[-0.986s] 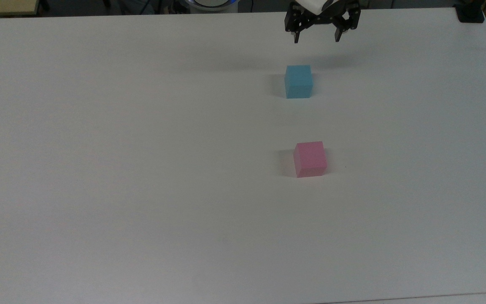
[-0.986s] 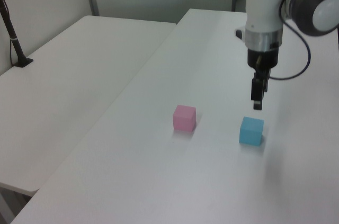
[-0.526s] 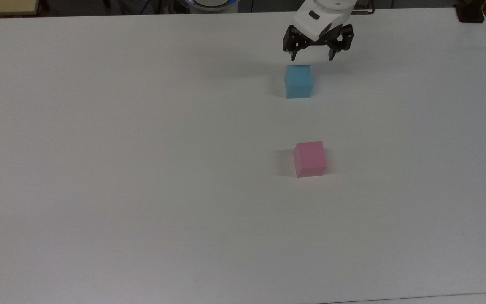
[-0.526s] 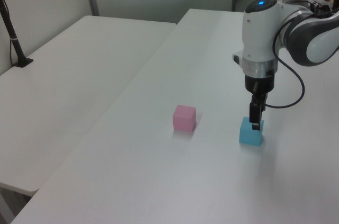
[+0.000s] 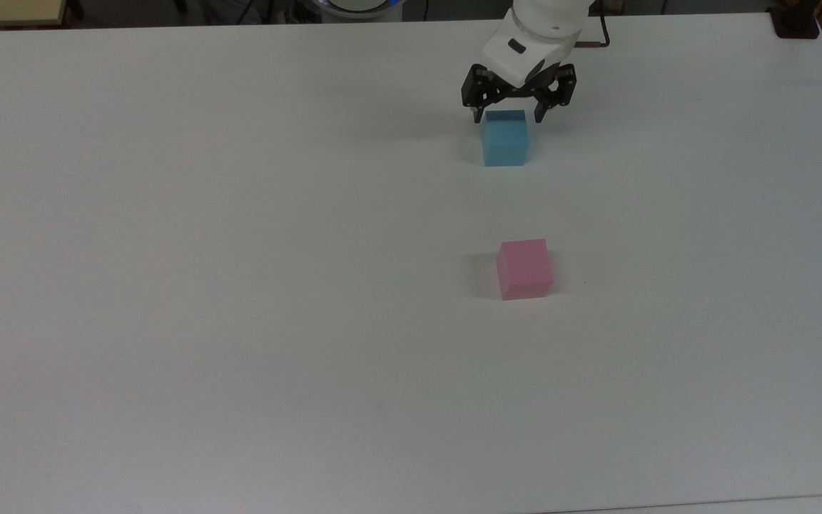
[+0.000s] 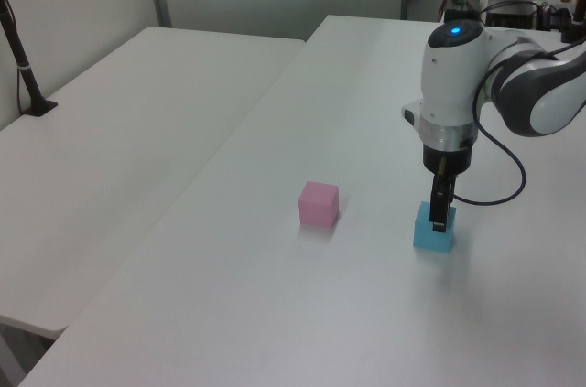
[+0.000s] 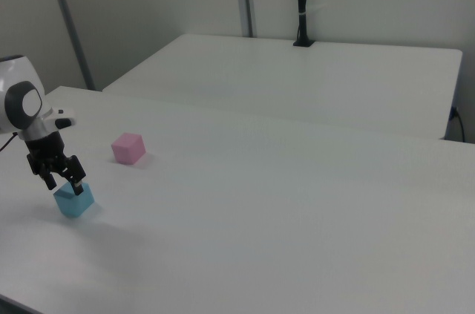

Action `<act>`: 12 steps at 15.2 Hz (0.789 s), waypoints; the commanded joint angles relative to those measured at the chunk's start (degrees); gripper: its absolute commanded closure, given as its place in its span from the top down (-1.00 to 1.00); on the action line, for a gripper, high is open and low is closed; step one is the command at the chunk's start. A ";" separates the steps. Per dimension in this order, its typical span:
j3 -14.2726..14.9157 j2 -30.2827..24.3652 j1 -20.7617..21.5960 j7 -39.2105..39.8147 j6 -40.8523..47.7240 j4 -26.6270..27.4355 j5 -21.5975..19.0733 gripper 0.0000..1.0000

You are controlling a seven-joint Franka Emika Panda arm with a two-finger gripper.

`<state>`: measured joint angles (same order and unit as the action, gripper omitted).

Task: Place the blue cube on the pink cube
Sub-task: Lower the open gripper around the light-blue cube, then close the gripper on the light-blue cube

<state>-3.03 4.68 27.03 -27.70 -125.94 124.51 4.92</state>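
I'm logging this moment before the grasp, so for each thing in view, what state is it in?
blue cube: resting on the table, below the open fingers, not lifted.
pink cube: resting on the table, apart from the blue cube, nothing on top.
gripper: open, coming down towards the blue cube, still above it.
table: bearing both cubes.

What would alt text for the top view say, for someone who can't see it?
A robot gripper hangs open over a blue cube on a white table. A pink cube sits apart, below the blue one in the top view.
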 commanded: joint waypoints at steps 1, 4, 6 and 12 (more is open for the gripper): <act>-0.05 -0.29 -0.05 -2.18 -3.34 1.70 1.06 1.00; 0.04 0.59 0.22 -3.76 -6.41 2.14 1.14 1.00; 0.04 1.29 0.22 -3.77 -6.60 2.14 1.14 1.00; 0.04 3.05 -0.05 -3.94 -7.47 2.14 1.14 0.42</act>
<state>-3.03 7.69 27.04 -30.13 -131.15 125.66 4.96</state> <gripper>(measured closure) 0.097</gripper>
